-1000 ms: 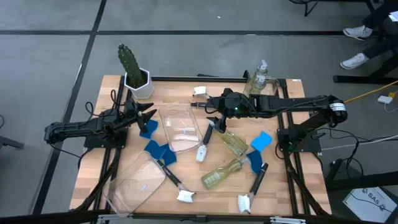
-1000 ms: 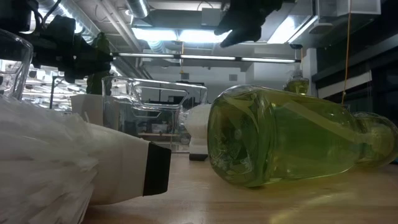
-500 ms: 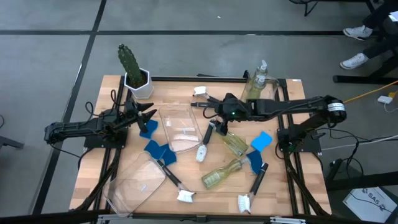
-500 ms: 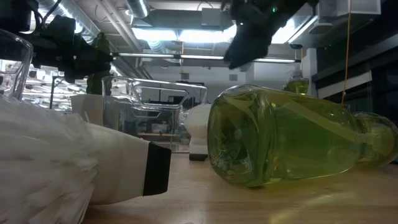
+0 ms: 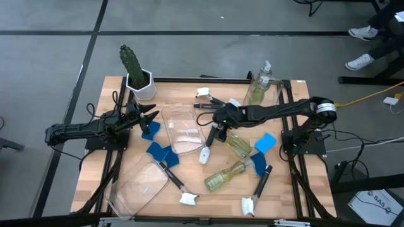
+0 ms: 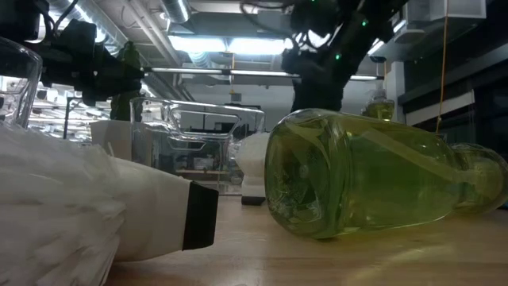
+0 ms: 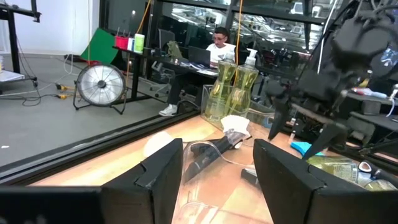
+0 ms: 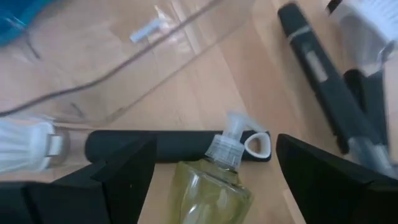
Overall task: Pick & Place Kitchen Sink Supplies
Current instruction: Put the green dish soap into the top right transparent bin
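My right gripper is open and hovers low over the table's middle. Its fingers stand on either side of a lying soap bottle's pump top and over a black brush handle, touching neither. That brush lies flat, white head toward the near edge, beside the bottle. A second bottle lies on its side nearer the front. My left gripper waits open at the left, above a blue sponge.
Two clear bins lie left of centre. More sponges, brushes, two upright bottles and a potted cactus at the far edge crowd the table.
My right gripper has come down and moved toward the near edge, closing on the brush handle and the lying bottle's pump. Its arm has stretched lower across the table. Nothing on the table has shifted.
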You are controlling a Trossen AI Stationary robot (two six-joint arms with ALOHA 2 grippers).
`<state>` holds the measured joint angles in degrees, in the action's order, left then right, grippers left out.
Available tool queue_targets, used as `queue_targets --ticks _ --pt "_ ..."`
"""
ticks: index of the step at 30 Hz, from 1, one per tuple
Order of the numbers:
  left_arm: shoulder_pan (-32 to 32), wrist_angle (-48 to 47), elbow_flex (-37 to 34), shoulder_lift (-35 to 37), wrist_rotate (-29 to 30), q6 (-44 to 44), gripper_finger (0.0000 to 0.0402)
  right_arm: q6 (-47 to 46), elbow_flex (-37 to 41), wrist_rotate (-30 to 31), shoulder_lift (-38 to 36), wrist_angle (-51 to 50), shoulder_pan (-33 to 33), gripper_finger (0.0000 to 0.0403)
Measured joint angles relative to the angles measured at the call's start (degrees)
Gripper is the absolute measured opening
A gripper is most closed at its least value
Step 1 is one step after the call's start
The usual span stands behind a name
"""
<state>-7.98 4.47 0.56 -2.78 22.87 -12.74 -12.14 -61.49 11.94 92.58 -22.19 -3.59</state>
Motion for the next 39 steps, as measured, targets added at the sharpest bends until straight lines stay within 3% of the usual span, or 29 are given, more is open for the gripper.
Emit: queue_targets --ticks 14,30,39 --pt "0.0 0.0 0.0 0.0 0.0 0.0 0.0189 0.0 -0.1 -2.2 9.1 2.1 -3.2 0.0312" --pt "0.0 0.0 0.0 0.0 0.0 0.0 0.0190 1.1 -1.1 -2.3 9.0 1.1 -5.2 0.0100" --pt "0.0 0.0 0.0 0.0 0.0 0.0 0.0191 2.1 -4.1 -2.5 9.0 -1.0 -5.7 0.0026"
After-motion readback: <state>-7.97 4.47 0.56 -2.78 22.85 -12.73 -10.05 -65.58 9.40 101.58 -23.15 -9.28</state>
